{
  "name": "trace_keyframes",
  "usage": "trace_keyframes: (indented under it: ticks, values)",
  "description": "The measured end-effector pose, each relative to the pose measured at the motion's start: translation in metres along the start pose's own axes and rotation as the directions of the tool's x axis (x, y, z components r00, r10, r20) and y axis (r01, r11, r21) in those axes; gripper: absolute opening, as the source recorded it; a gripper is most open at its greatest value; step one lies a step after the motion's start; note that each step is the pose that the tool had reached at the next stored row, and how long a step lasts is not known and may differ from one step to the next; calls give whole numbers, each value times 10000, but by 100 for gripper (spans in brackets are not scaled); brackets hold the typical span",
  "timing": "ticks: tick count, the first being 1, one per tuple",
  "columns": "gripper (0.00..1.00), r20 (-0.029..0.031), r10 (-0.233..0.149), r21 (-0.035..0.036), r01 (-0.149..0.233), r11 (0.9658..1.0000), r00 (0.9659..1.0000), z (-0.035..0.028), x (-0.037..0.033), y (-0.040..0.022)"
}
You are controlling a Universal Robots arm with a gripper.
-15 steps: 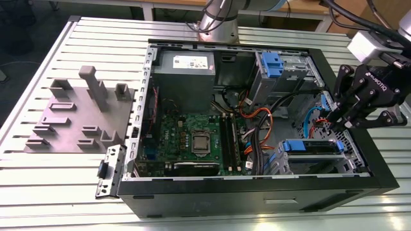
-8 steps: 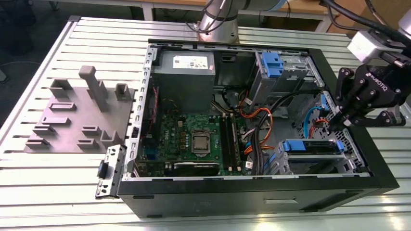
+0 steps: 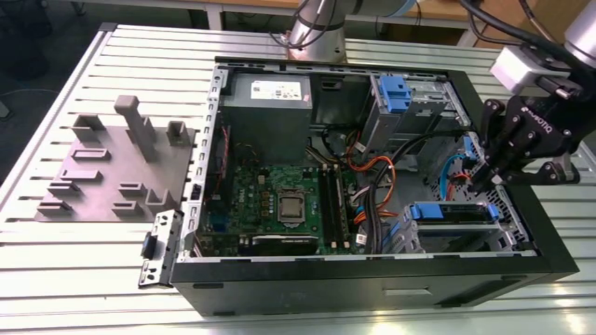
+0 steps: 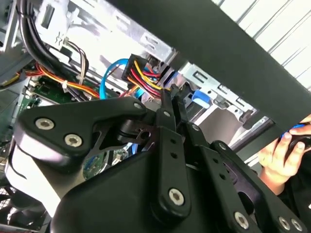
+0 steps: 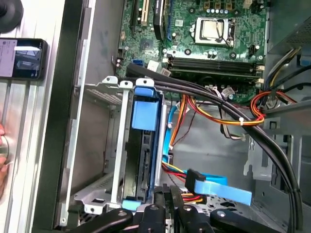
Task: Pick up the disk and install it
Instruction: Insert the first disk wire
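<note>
The disk point(image 3: 451, 212) sits edge-on in the drive cage at the open computer case's near corner, on the exterior view's right. Its blue frame point(image 5: 146, 114) faces outward between the cage's silver rails, with the dark drive body point(image 5: 141, 165) behind it. My gripper point(image 3: 479, 183) hangs just above and beside that cage, over the case's wall on the exterior view's right. Its black fingers point(image 4: 168, 104) are nearly closed with something thin between them. In the first wrist view the gripper point(image 5: 169, 193) is next to the disk's end, beside a blue flat cable point(image 5: 216, 187).
Orange, red and yellow cable bundles point(image 5: 233, 116) cross the case beside the cage, with the motherboard point(image 3: 279, 202) beyond. A second blue latch point(image 3: 395, 94) sits in the far bay. A grey fixture plate point(image 3: 112, 167) and a loose bracket point(image 3: 156, 248) lie outside. A person's hand point(image 4: 279, 156) rests nearby.
</note>
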State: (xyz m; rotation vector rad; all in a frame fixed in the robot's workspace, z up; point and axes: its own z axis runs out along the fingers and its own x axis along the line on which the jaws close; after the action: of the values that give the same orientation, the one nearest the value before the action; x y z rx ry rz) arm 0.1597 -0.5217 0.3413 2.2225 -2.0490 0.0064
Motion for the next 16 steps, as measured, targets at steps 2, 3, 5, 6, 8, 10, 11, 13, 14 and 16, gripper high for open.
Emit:
trace_keyframes:
  ticks: [2, 3, 5, 6, 8, 10, 11, 13, 14, 16]
  values:
    - [16, -7, -14, 72, 14, 10000, 10000, 3, 6, 23]
    - [16, -11, -15, 125, 15, 9999, 10000, 4, 8, 33]
    - [16, -20, -8, 234, 8, 9997, 10000, 6, 13, 59]
    - [16, -25, -3, 286, 3, 9996, 10000, 8, 15, 76]
    - [16, -26, 7, 399, -5, 9992, 10000, 12, 17, 121]
    - [16, -31, 14, 483, -12, 9988, 10000, 18, 19, 163]
    - [16, -34, 18, 523, -16, 9986, 10000, 21, 25, 177]
    - [16, -42, 28, 620, -25, 9981, 10000, 26, 42, 194]
    - [16, -46, 33, 670, -30, 9977, 10000, 32, 54, 200]
    - [16, -50, 41, 755, -37, 9971, 10000, 44, 73, 214]
